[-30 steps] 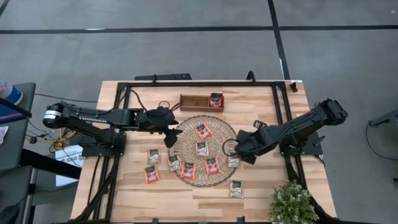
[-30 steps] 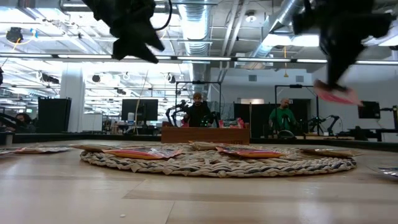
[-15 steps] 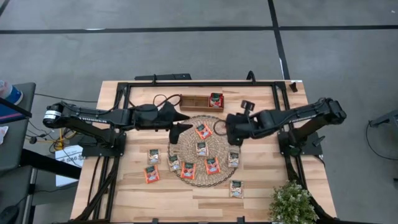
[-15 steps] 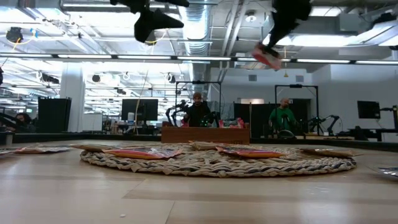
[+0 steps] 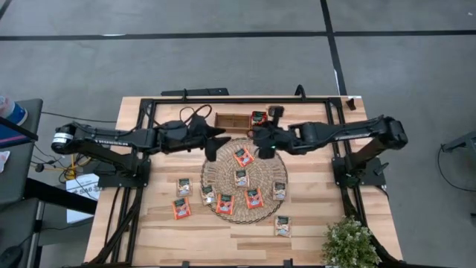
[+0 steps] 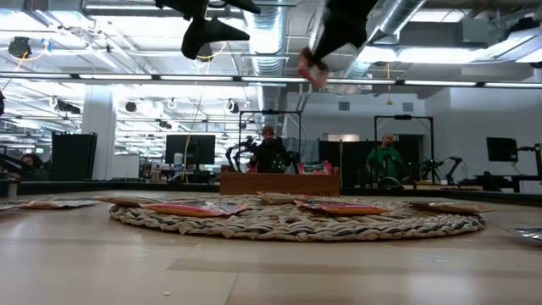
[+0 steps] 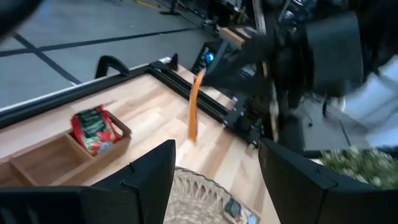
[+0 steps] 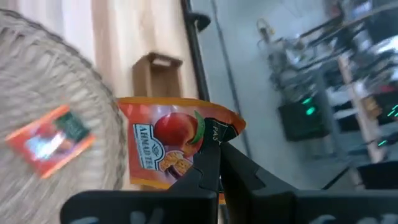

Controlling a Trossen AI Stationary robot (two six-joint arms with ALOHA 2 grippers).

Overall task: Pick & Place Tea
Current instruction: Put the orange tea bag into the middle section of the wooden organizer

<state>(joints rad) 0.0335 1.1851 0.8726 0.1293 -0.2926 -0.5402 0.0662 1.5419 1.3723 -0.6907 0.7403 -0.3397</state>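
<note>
Left gripper (image 5: 211, 144) rises with jaws apart at the woven mat's (image 5: 271, 202) far-left edge, while right gripper (image 5: 260, 141), clamped on an orange tea sachet (image 8: 166, 151), hangs just short of the wooden tray (image 5: 230, 121).

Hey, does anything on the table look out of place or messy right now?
Somewhat. Three tea sachets lie off the woven mat on the bare table, two left of it, one below it. One red sachet stands in the wooden tray.
</note>
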